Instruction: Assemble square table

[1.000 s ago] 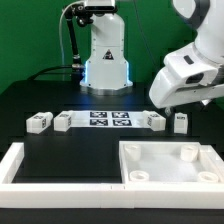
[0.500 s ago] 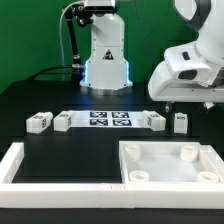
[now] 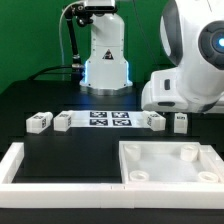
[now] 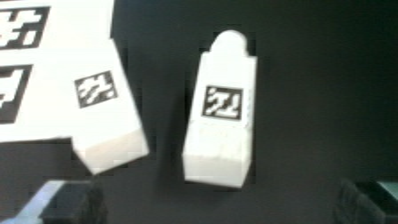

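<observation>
The square tabletop point(image 3: 168, 160), a white panel with a raised rim and round corner sockets, lies at the front on the exterior view's right. Two leg blocks point(image 3: 38, 121) point(image 3: 63, 120) stand on the exterior view's left of the marker board point(image 3: 108, 119), and two more point(image 3: 155, 120) point(image 3: 180, 121) on its right. My arm point(image 3: 185, 85) hangs over the right pair and its bulk hides the fingers there. In the wrist view my gripper point(image 4: 217, 205) is open above two tagged legs point(image 4: 103, 110) point(image 4: 222, 110). Its dark fingertips point(image 4: 63, 205) stand wide apart with nothing between them.
Long white bars point(image 3: 20, 165) frame the front and the exterior view's left of the black work surface. A white robot base point(image 3: 105, 55) stands at the back. A corner of the marker board point(image 4: 27, 70) touches the nearer leg in the wrist view.
My arm has swung toward the exterior view's left and turned, so it now covers more of the picture above the right pair of legs. No part has moved.
</observation>
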Available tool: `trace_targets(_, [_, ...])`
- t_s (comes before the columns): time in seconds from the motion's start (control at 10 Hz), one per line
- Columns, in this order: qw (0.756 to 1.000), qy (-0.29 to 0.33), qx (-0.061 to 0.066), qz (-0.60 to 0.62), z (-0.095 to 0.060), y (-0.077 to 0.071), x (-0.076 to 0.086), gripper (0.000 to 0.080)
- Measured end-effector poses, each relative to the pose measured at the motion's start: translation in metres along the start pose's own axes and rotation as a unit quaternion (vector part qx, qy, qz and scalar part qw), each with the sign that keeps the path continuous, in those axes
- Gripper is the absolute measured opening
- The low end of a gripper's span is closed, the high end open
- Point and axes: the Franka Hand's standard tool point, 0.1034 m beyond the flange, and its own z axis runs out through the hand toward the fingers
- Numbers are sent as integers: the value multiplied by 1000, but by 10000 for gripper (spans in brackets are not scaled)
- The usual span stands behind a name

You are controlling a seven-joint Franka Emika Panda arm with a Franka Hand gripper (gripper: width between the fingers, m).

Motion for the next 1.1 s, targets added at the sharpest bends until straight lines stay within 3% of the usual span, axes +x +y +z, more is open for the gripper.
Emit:
trace_targets(0.2, [1000, 2, -1, 5, 3, -2, 1, 649])
trace_targets(0.6, [1000, -11, -10, 1, 24, -20, -3, 649])
trace_targets(1.0, [1000, -11, -9, 1, 23, -19, -2, 649])
trace_targets(1.1, [1000, -12, -8, -6, 24, -12, -1, 649])
